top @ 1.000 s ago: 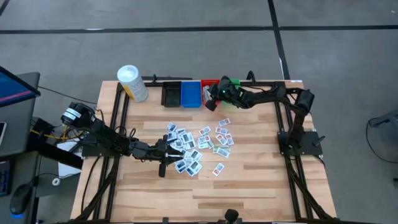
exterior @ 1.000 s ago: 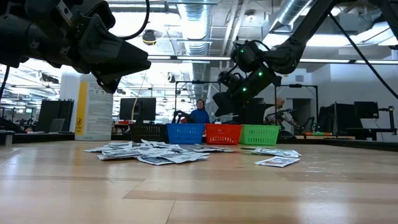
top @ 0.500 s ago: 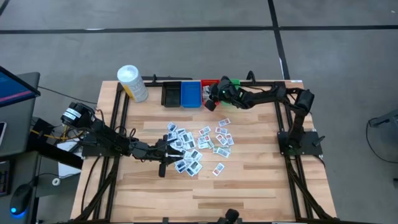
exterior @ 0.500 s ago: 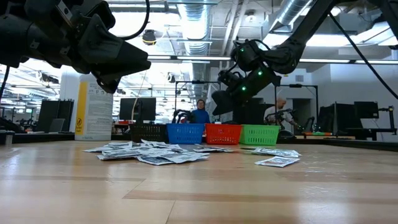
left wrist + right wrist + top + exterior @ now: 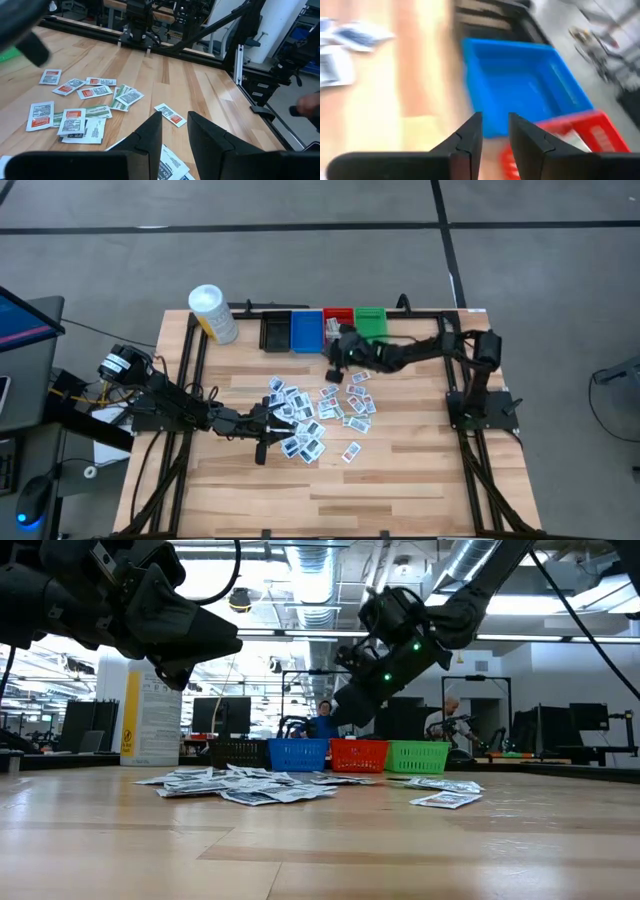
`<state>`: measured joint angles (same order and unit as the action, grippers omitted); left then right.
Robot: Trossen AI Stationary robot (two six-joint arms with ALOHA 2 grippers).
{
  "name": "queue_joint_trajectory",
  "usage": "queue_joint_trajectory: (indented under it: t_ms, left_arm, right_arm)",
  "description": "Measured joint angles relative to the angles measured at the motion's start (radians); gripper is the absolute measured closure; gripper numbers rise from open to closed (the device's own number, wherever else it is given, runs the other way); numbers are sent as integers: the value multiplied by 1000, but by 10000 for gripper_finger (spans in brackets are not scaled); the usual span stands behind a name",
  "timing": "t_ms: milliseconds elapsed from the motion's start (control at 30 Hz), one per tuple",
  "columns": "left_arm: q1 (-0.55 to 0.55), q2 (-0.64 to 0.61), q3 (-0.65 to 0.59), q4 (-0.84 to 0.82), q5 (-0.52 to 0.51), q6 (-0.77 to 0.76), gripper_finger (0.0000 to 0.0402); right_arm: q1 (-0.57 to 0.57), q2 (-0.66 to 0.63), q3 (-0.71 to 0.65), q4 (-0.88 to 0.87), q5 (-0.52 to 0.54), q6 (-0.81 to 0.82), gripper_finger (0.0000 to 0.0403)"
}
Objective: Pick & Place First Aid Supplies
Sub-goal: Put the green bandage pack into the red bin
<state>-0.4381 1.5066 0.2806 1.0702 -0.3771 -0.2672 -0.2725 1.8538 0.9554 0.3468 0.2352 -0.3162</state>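
The first aid packets [image 5: 318,414] lie as a loose scatter mid-table, flat on the wood, white with blue or red marks; they also show in the low view [image 5: 250,788] and the left wrist view [image 5: 75,117]. My left gripper [image 5: 270,420] [image 5: 175,137] hovers over the scatter's left edge with a narrow gap between its fingers and nothing in it. My right gripper [image 5: 335,366] [image 5: 345,715] [image 5: 495,132] hangs in the air between the bins and the scatter, fingers slightly apart and empty.
A row of small bins stands at the far edge: black [image 5: 275,332], blue [image 5: 307,330] [image 5: 520,80], red [image 5: 338,315] [image 5: 570,135] and green [image 5: 370,320]. A white container with a yellow stripe [image 5: 212,312] lies at the far left corner. Bare wood lies toward the near edge.
My right gripper has swung from above the red and green bins toward the near edge and slightly left, toward the scatter of packets, uncovering the green bin. The left arm has kept still and the packets have not moved.
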Motion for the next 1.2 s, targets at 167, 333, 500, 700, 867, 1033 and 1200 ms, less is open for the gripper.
queue_joint_trajectory:
  t_ms: [167, 333, 500, 700, 867, 1033, 1200]
  left_arm:
    - [0, 0, 0, -1, 0, 0, 309]
    - [0, 0, 0, -3, 0, 0, 309]
    - [0, 0, 0, -7, 0, 0, 309]
    - [0, 0, 0, -8, 0, 0, 309]
    - [0, 0, 0, -8, 0, 0, 309]
    - [0, 0, 0, -8, 0, -3, 309]
    - [0, 0, 0, -8, 0, -3, 309]
  right_arm:
    - [113, -1, 0, -26, 1, -74, 326]
    - [198, -17, -1, -136, 1, -76, 327]
    - [274, -73, -2, -343, 2, -38, 327]
    - [357, -162, 0, -513, -56, 113, 327]
    - [407, -169, 0, -584, -87, 235, 327]
    - [432, -130, -2, -603, -100, 276, 327]
    - [425, -114, -1, -604, -105, 302, 320]
